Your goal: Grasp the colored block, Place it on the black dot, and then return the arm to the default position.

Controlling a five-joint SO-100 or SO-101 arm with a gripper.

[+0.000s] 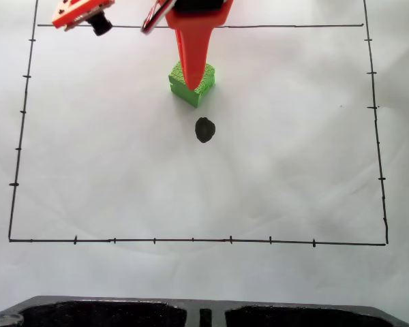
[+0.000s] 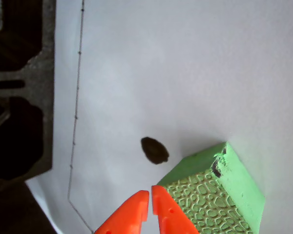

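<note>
Orange gripper (image 2: 150, 197) tips sit pressed together, holding nothing, in the wrist view. Just right of them, the green cube (image 2: 212, 192) rests on white paper (image 2: 185, 58), near but apart from the black dot (image 2: 155, 150).

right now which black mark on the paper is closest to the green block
The black dot, the lone round blot just below the green block in the fixed view. The other black marks are thin border lines with ticks, farther out.
</note>
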